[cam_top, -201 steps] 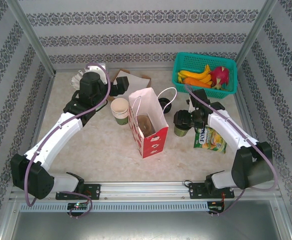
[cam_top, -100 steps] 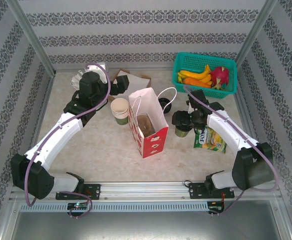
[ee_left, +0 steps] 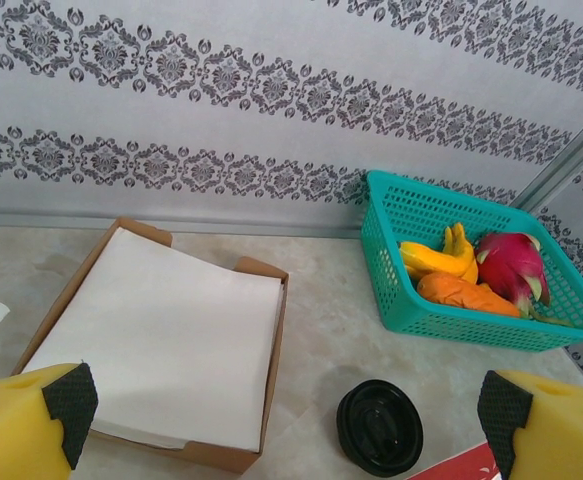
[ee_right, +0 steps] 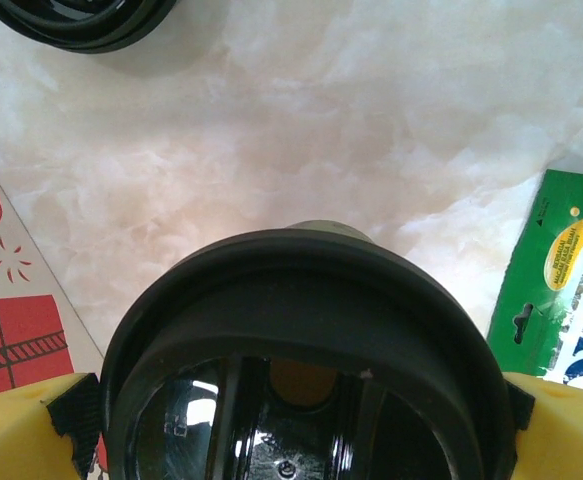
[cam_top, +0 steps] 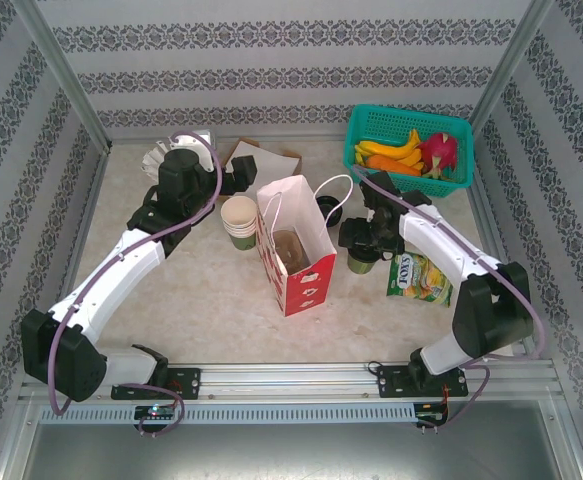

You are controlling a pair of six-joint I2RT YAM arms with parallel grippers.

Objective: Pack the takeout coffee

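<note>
Right pincer [ee_right: 293, 420] open around black lid [ee_right: 301, 290]: centre over cup [cam_top: 361, 263], press down level until seated. Left pincer [ee_left: 286, 405] spread, empty.

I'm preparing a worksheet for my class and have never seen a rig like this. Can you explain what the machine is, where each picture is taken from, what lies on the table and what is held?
These are two robot arms bolted at the near edge of a table. One picture looks down from above and behind them; the other two come from a camera on each wrist. On the table: a red paper bag, a stack of paper cups, a dark green cup, a loose black lid, a teal fruit basket, a snack packet and a cardboard box of white paper. The left fingers, yellow-padded, are open and hold nothing. The right fingers are open around a second black lid over the dark green cup.
</note>
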